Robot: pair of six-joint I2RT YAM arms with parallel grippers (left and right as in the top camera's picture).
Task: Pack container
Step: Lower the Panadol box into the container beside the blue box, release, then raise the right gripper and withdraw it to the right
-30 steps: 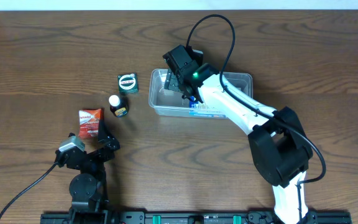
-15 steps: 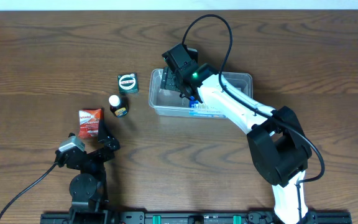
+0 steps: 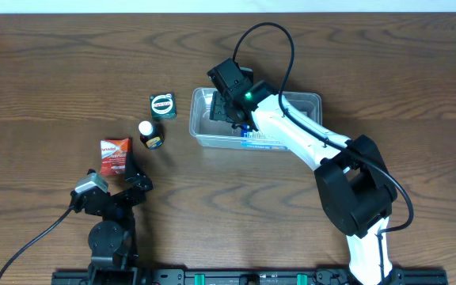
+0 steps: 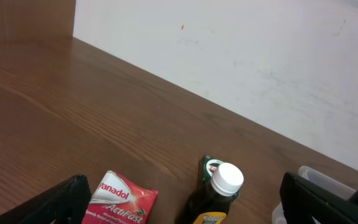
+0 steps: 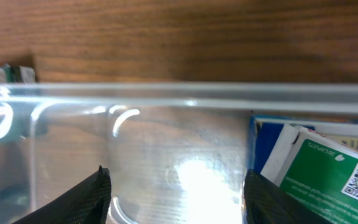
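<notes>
The clear container point(image 3: 311, 98) stands right of centre. A blue and white box point(image 3: 261, 138) lies along its near wall. My right gripper point(image 3: 230, 109) hangs over the container's left half, open and empty. In the right wrist view point(image 5: 176, 202) its jaws stand wide over the bare tub floor below the rim point(image 5: 179, 93), with a green packet point(image 5: 322, 165) and a blue box at right. My left gripper point(image 3: 131, 169) is open and empty near the red Panadol box point(image 3: 113, 156). The left wrist view shows that box point(image 4: 120, 200) and a dark bottle point(image 4: 219, 194) ahead of the gripper point(image 4: 188, 214).
The white-capped dark bottle point(image 3: 150, 134) stands left of the container. A green box point(image 3: 162, 104) lies behind it, also partly seen in the left wrist view point(image 4: 204, 165). The container's corner point(image 4: 319, 178) shows at that view's right edge. A pale wall lies beyond the table's far edge.
My right gripper has shifted very slightly over the container's left end. The left arm and the loose objects have not moved.
</notes>
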